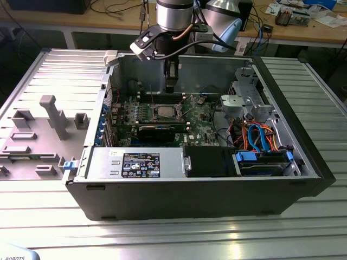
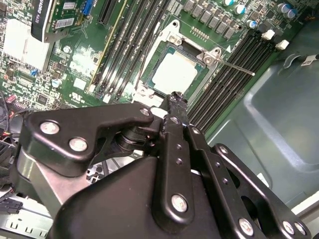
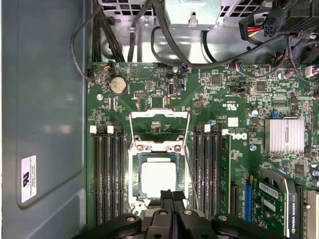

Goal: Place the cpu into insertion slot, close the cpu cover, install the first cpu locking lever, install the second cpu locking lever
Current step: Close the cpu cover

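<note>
Cpu: seated flat in the insertion slot, silvery top facing up and uncovered; it is also seen in the second wrist view and, small, in the exterior view.
Insertion slot: set in the green circuit board, between two banks of long black slots.
Cpu cover: swung open and laid back just beside the slot; green board is seen through its window.
Locking lever: a thin metal rod is seen reaching out from one corner of the slot, across the long black slots.
Hand: narrow, the two fingertips pressed together with nothing seen between them. In both wrist views the tips are placed at the edge of the slot, just beside the cpu; whether anything is touched cannot be told.
Hand in the exterior view: lowered into the open computer case, above the board.
Case: laid on its side on the slatted metal counter.
</note>
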Controlling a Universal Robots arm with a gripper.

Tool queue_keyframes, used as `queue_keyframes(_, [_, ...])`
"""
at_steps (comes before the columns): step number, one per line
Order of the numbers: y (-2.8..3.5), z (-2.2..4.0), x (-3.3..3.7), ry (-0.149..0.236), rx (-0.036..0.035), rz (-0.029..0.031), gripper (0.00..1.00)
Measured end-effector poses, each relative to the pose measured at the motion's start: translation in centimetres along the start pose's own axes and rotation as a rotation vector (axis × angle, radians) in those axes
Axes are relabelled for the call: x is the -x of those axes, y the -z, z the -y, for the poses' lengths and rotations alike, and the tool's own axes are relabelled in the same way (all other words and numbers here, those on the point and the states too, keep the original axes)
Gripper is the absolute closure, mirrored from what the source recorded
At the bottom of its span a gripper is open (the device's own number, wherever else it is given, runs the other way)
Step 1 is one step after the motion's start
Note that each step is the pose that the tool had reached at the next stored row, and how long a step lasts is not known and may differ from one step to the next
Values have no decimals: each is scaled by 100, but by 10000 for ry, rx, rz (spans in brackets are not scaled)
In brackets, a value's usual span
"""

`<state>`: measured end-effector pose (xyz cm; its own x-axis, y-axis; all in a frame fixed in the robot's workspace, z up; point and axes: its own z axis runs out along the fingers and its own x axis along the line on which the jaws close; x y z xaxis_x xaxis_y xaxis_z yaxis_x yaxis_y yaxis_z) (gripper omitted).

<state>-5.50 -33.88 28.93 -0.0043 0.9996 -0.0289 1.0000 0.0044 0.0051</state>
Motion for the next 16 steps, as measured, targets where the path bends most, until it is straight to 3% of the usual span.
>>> queue_keyframes(16, [0, -69, -1, -1, 0, 0, 89])
